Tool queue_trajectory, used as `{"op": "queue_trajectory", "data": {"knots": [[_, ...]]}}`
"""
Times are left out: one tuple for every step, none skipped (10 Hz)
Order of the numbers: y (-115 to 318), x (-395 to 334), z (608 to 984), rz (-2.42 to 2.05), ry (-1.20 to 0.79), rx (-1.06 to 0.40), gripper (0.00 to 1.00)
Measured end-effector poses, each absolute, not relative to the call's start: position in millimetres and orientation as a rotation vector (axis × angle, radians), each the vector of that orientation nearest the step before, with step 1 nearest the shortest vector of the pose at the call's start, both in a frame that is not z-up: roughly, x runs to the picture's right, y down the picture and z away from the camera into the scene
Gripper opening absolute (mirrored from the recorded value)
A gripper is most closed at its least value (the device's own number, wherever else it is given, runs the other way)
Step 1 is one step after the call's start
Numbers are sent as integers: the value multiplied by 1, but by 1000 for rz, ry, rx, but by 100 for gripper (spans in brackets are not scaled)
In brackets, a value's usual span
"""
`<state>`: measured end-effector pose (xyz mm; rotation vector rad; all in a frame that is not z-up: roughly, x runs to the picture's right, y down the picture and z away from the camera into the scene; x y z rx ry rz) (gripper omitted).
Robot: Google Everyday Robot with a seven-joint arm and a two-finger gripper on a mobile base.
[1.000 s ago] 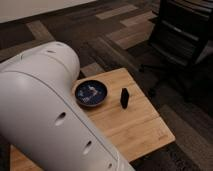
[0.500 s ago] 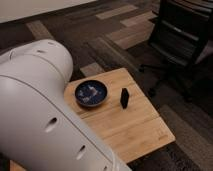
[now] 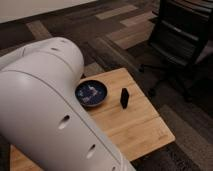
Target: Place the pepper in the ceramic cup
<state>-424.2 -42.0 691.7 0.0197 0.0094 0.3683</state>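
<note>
Wooden table (image 3: 135, 130) holds blue bowl (image 3: 91, 93); tool unseen past white arm (image 3: 45, 100), grip unknowable

The arm (image 3: 45, 110) looks smooth matt white plastic, the table (image 3: 137, 130) pale grained wood, the bowl (image 3: 91, 93) glossy blue.

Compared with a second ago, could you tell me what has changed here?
Only the arm shifted slightly at the left; nothing was visibly grasped or released. The gripper is out of view. The bowl and black object stayed put on the table.
</note>
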Motion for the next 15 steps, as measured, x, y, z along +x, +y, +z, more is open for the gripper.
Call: {"op": "queue_trajectory", "data": {"knots": [[-43, -426, 696, 393, -39, -4, 0], [-42, -422, 699, 418, -71, -21, 0], [-41, -419, 700, 444, -106, -38, 0], [-39, -414, 701, 468, -138, -55, 0], [-38, -408, 702, 489, -156, -66, 0], [-35, -397, 705, 514, -167, -78, 0], [-32, -389, 707, 535, -177, -91, 0], [-31, -379, 709, 553, -183, -100, 0], [-31, -372, 712, 564, -195, -107, 0], [-30, -369, 713, 566, -216, -113, 0], [-28, -369, 714, 566, -233, -119, 0], [-24, -365, 718, 571, -250, -131, 0], [-22, -360, 721, 577, -260, -138, 0], [-19, -358, 724, 576, -277, -147, 0], [-16, -358, 726, 569, -296, -153, 0]]}}
